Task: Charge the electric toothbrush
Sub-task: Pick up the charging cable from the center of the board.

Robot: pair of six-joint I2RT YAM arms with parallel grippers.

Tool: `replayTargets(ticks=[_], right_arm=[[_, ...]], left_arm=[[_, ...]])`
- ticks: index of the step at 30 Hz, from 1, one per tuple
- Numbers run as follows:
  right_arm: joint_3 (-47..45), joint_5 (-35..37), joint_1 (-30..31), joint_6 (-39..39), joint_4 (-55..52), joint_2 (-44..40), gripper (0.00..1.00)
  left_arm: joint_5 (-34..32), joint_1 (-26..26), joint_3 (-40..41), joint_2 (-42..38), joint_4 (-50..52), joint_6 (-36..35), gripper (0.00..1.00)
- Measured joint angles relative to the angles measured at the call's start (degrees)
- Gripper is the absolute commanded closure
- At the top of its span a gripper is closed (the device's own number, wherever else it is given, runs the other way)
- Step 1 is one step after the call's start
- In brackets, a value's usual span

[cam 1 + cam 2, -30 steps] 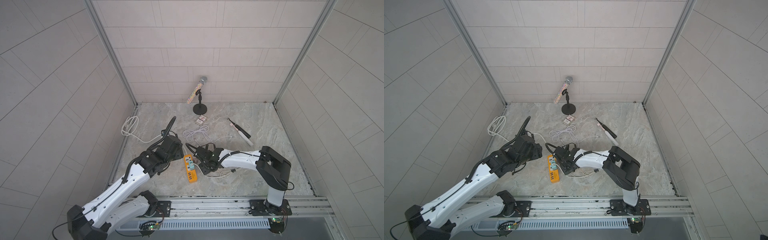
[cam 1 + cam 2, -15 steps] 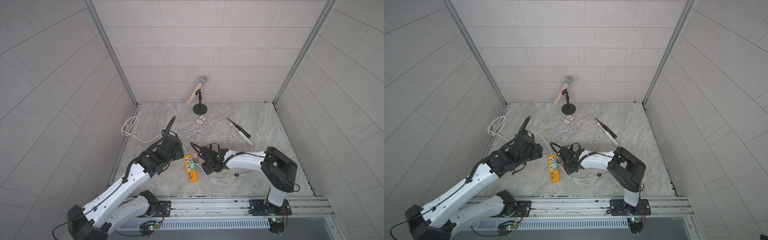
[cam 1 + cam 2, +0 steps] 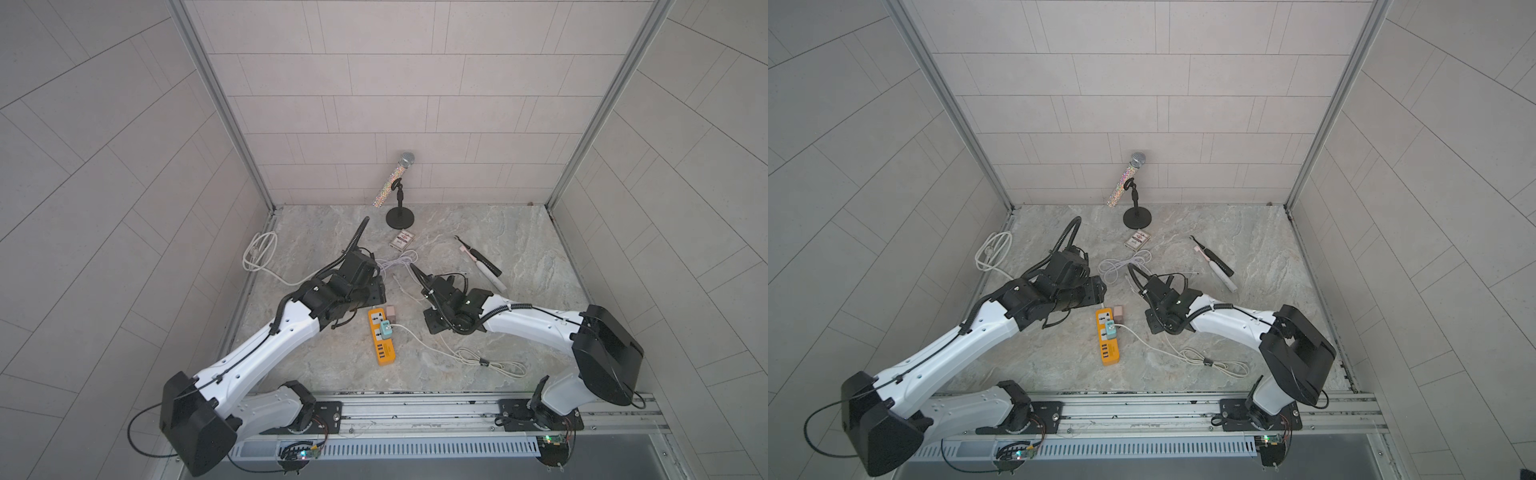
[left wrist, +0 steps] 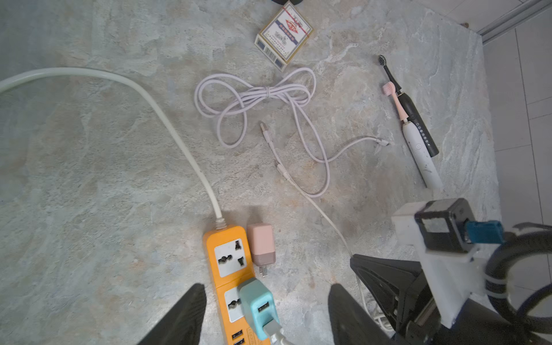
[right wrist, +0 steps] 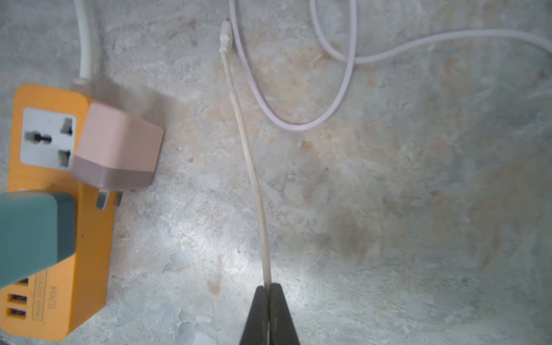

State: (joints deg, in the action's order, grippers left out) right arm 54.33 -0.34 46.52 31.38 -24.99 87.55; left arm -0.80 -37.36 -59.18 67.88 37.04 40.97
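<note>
Soft even light, faint shadows; top views bow at the edges; teal charger blurs close to the lens

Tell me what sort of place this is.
Likely a robot test cell mocked up as a bathroom: tiled walls on three sides, a marble-look floor, and a left arm and right arm bolted to a rail in front.

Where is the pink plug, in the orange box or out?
Out. The pink plug lies beside the orange power strip, prongs bare. The teal plug is plugged in.
</note>
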Motion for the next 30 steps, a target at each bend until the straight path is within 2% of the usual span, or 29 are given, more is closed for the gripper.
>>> replayTargets(ticks=[5,10,15,24,29,30], right_arm=[[-1.1,-0.9,-1.5,0.0,2.1,-3.2,1.00],[-3.4,-2.3,-1.7,0.2,5.6,-8.7,1.00],[-6.5,-3.0,-1.9,0.4,8.3,-13.6,1.00],[-10.9,-4.3,-3.4,0.9,12.1,-20.8,1.00],[-11.7,-5.0,-3.9,1.4,13.0,-22.7,1.00],[-11.7,-5.2,-4.1,1.6,13.0,-23.1,1.00]], left_arm=[[6.3,0.4,0.4,4.0,-6.4,1.2,0.33],[14.6,0.6,-0.8,12.7,-12.5,4.6,0.35],[19.8,-0.5,-2.7,19.9,-19.8,8.8,0.36],[26.4,-4.2,-2.7,25.9,-38.0,13.4,0.47],[27.1,-5.0,-3.4,28.0,-39.4,13.1,0.56],[27.1,-5.1,-3.1,28.0,-40.0,13.1,0.61]])
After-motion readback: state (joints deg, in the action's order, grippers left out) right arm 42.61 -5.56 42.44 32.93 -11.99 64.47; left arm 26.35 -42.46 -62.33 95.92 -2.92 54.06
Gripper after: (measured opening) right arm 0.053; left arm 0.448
